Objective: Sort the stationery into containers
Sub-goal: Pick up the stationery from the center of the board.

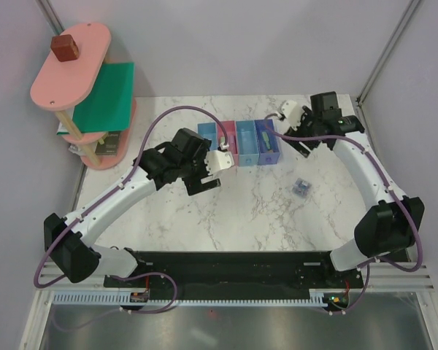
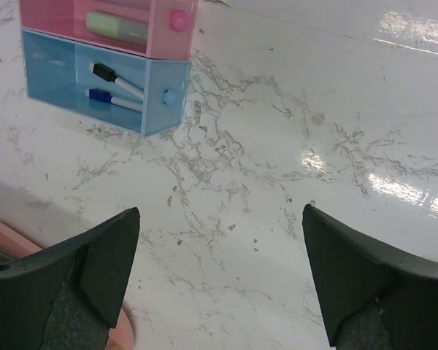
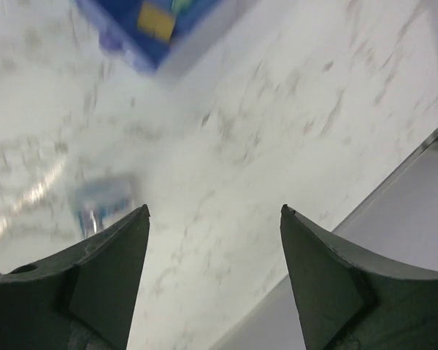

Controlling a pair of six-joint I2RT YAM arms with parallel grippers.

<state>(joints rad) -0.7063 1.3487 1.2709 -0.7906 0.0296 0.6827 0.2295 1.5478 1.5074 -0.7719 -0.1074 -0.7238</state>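
Four joined bins stand at the back middle: blue [image 1: 208,135], pink [image 1: 228,138], light blue [image 1: 247,144], purple-blue [image 1: 267,142]. In the left wrist view the blue bin [image 2: 58,102] holds two white markers [image 2: 117,80] with dark caps. The pink bin [image 2: 160,40] holds a mint-green piece [image 2: 117,28]. The right wrist view is blurred; the purple-blue bin [image 3: 142,55] holds a tan block [image 3: 157,20]. The small purple-blue bundle [image 1: 301,188] lies loose on the table and also shows in the right wrist view [image 3: 102,197]. My left gripper [image 1: 208,175] [image 2: 220,219] is open and empty by the bins' front. My right gripper [image 1: 286,115] [image 3: 213,211] is open and empty to the right of the purple-blue bin.
A pink-and-green tiered shelf [image 1: 87,87] stands at the back left with a brown cube [image 1: 64,47] on top. Its pink base shows in the left wrist view [image 2: 7,237]. The table's right edge [image 3: 365,211] is close to my right gripper.
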